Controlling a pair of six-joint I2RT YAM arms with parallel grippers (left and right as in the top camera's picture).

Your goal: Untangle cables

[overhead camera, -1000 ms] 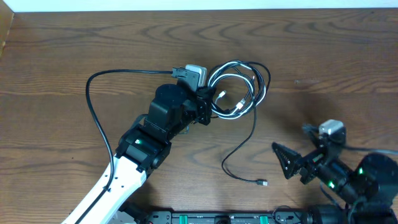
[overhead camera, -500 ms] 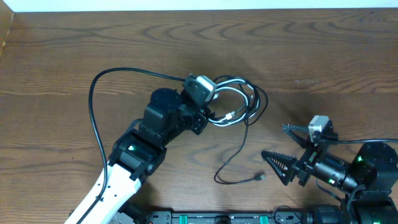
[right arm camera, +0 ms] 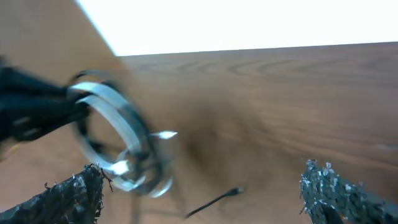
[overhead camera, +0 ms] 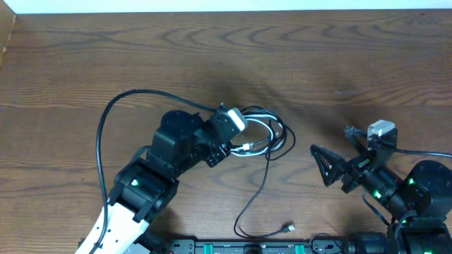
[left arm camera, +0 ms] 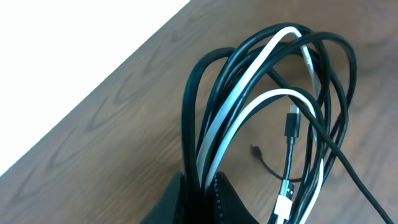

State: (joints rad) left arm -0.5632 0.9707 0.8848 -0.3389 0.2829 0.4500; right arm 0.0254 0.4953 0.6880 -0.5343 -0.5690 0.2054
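Observation:
A tangled coil of black and white cables [overhead camera: 263, 136] hangs from my left gripper [overhead camera: 227, 146], which is shut on the bundle and holds it off the table. In the left wrist view the loops [left arm camera: 261, 106] rise from between the shut fingers [left arm camera: 224, 202], with a black and white plug pair [left arm camera: 291, 158] inside the coil. One black cable [overhead camera: 256, 190] trails down to a small plug [overhead camera: 288, 228] on the table. My right gripper [overhead camera: 337, 153] is open and empty, to the right of the coil. The right wrist view shows the coil blurred [right arm camera: 118, 137] between its spread fingertips [right arm camera: 74, 193].
The thick black lead [overhead camera: 106, 141] of the left arm arcs over the wooden table [overhead camera: 353, 63]. A pale surface lies beyond the table's far edge [overhead camera: 212, 5].
My left gripper has drawn back with the coil in it, dragging the trailing black cable and its plug toward the front. My right gripper has turned and shifted.

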